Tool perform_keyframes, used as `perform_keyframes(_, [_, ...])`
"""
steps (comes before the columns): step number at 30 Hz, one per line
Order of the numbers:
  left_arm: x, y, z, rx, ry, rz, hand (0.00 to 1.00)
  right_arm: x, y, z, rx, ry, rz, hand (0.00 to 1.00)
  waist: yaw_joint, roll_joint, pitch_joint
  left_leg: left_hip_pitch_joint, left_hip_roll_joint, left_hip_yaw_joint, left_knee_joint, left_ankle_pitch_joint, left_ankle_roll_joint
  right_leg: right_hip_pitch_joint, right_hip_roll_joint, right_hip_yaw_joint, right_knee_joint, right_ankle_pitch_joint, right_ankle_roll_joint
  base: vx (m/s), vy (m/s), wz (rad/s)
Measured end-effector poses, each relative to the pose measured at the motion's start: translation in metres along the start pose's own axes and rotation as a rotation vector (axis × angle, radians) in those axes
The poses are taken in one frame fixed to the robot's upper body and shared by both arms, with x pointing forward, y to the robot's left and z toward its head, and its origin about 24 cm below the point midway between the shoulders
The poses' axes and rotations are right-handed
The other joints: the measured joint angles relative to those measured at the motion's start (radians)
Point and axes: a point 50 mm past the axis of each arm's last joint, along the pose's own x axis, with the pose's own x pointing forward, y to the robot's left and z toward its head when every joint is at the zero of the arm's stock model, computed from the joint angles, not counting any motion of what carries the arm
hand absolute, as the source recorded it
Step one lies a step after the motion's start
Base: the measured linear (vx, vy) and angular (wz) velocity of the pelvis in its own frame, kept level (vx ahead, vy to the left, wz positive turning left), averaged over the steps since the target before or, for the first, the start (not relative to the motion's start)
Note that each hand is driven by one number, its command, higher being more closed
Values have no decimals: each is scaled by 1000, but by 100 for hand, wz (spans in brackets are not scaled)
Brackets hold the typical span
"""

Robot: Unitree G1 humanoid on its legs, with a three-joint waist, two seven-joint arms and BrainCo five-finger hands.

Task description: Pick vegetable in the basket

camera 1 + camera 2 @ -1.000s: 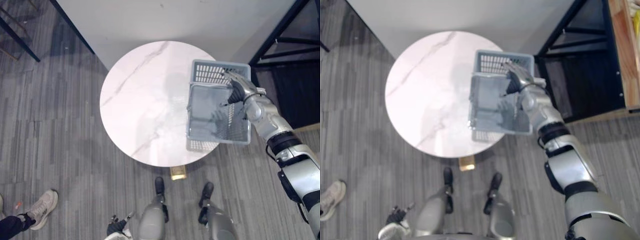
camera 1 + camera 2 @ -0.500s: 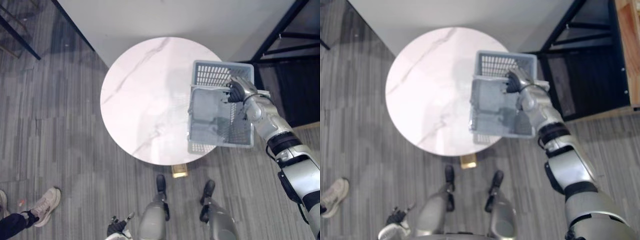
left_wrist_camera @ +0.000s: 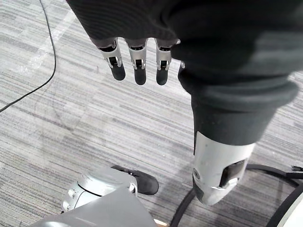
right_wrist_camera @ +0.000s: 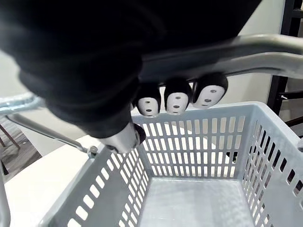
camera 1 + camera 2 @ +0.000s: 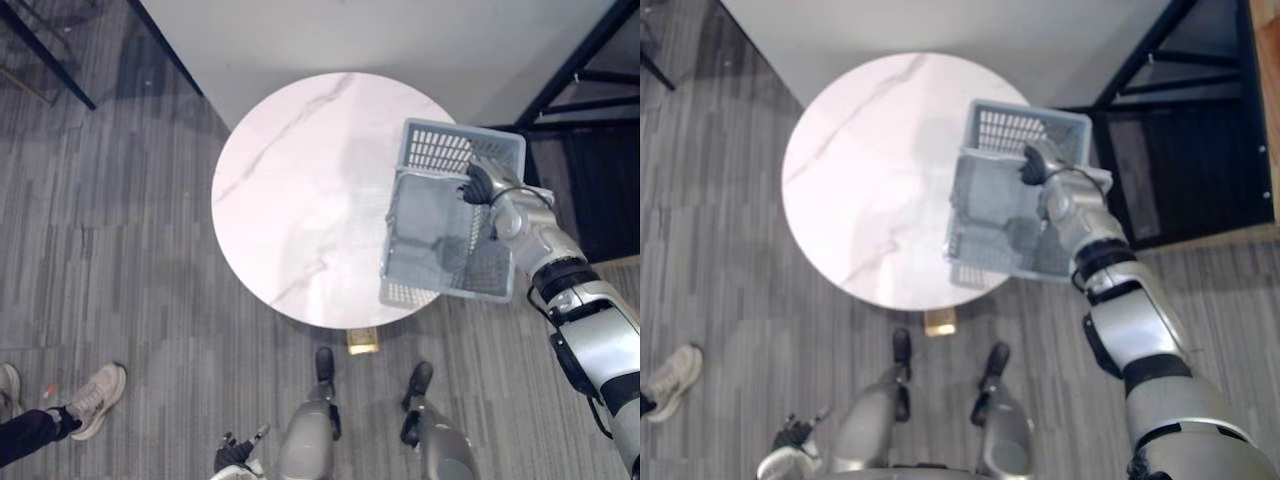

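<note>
A grey plastic basket (image 5: 451, 158) with slotted walls sits at the right edge of the round white marble table (image 5: 300, 170), partly past the rim. Its inside (image 4: 194, 203) holds nothing. My right hand (image 5: 483, 186) is over the basket's far end, with its fingers (image 4: 177, 99) curled round the metal handle (image 4: 236, 49). My left hand (image 3: 137, 61) hangs low beside my leg over the floor, fingers straight and empty; the left eye view shows it small at the lower edge (image 5: 232, 456).
A white wall panel (image 5: 380, 35) stands right behind the table. A black metal rack (image 5: 580, 70) is close on the basket's right. A person's shoe (image 5: 95, 395) rests on the grey striped floor at lower left.
My right hand's fingers went from straight above the basket to curled round its handle. The basket looks slightly raised and tilted. The camera has shifted a little.
</note>
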Motion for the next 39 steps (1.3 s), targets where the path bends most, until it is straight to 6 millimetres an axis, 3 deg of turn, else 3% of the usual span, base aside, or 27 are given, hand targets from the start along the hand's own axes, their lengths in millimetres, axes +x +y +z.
perform_keyframes(4, [0,0,0,12,-1,-3,0,-1,4,-1,-6,0,13,100,-3,-1,-1,22,-1,6,-28,17,-6,6,0,3,2,1,1,-2,4,-3])
perform_keyframes(11, [0,-2,2,73,-13,-18,0,-27,43,16,-30,-153,122,100,-25,-16,-25,89,-2,46,-54,18,-7,38,1,47,-7,11,16,9,19,-17])
perform_keyframes(18, [-1,5,-4,173,9,-40,0,-74,94,29,-4,-323,321,100,-67,-53,-150,145,2,71,-59,9,-16,72,9,90,-19,13,21,17,1,-17])
perform_keyframes(21, [-1,8,-8,214,29,-38,0,-92,105,24,15,-342,373,100,-69,-61,-195,154,7,87,-59,8,-17,72,16,110,-25,16,25,-32,-11,-17])
perform_keyframes(29, [-7,19,-27,282,91,-47,0,-129,118,-1,-2,-345,491,100,-97,-50,-261,160,12,104,-59,6,-20,70,20,138,-36,21,35,-31,-8,-8])
perform_keyframes(39, [-20,35,-60,330,209,-50,0,-191,138,-57,13,-166,606,100,-122,-23,-318,203,4,116,-59,-3,-16,111,18,147,-47,27,30,29,0,-3])
